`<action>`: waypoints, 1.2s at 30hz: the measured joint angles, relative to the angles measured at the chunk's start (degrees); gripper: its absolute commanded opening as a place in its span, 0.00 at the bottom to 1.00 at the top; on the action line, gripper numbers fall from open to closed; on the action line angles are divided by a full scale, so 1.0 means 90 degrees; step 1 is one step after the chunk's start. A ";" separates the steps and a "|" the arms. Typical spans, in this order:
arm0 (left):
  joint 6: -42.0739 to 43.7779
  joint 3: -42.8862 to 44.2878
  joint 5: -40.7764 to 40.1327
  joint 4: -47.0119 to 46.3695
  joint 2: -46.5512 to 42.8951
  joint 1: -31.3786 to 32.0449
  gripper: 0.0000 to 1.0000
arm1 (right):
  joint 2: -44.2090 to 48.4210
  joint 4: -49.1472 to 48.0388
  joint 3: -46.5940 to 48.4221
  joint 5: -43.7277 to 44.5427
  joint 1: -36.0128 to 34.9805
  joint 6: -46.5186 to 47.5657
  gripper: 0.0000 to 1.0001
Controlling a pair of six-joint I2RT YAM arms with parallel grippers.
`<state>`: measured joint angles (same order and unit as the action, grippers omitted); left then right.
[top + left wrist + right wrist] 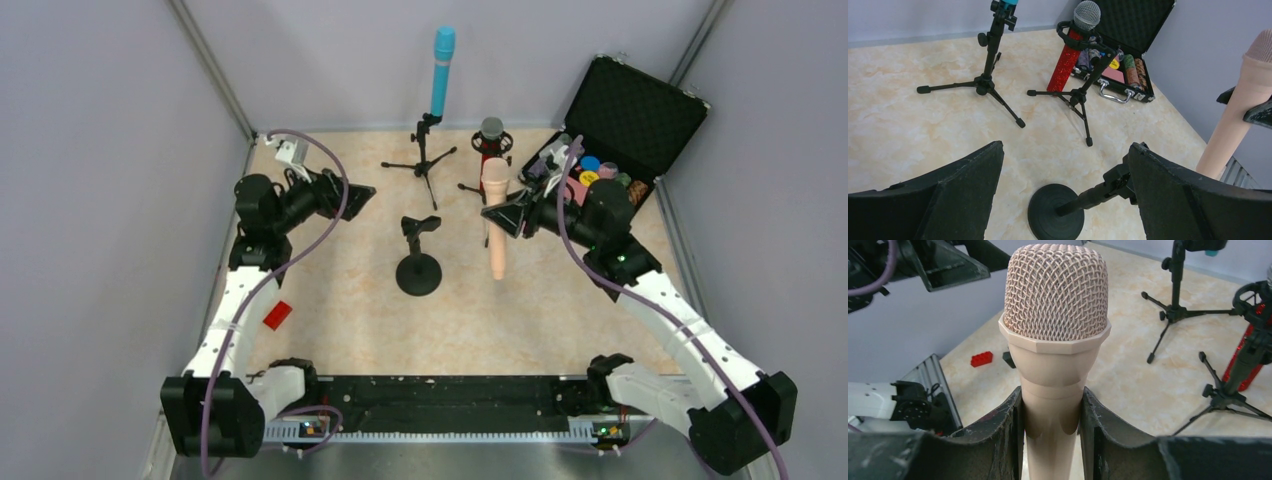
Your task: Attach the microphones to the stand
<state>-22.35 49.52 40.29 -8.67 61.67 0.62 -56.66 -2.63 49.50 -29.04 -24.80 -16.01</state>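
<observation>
Right wrist view: right gripper [1052, 410] clamps the peach microphone [1055, 315] just below its mesh head; left gripper [1065, 147] stands wide open.

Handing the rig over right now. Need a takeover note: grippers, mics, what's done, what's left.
Left gripper: open, empty, facing the round-base stand.
Right gripper: shut on the peach microphone, held head up, off the table, to the right of that stand.
Done: teal microphone sits in the back tripod; red microphone sits in the second tripod.
Left: the round-base stand's clip is empty; the peach microphone likely goes there.
</observation>
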 measured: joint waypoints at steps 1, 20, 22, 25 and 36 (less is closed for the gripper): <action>0.0032 -0.0058 0.0046 -0.0019 -0.0032 0.0000 0.99 | -0.0032 -0.0107 0.0000 -0.0131 0.0046 -0.0114 0.00; 0.0695 0.0410 0.1379 0.0685 0.0500 0.0000 0.98 | -0.0763 -0.1659 0.0036 -0.1528 0.0612 -0.1610 0.00; 0.0687 0.0427 0.1396 0.0680 0.0500 0.0000 0.99 | -0.0865 -0.1678 0.0109 -0.1588 0.0612 -0.1651 0.00; 0.0653 0.0440 0.1280 0.0678 0.0500 0.0000 0.99 | -0.0967 -0.1734 0.0189 -0.1630 0.0612 -0.1705 0.00; 0.0104 0.0301 0.0568 0.0214 0.0253 -0.0304 0.99 | -0.1022 -0.1780 0.0228 -0.1671 0.0612 -0.1751 0.00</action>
<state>-21.41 52.23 45.41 -6.74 63.94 -2.11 -65.87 -18.65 51.55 -44.07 -19.29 -31.77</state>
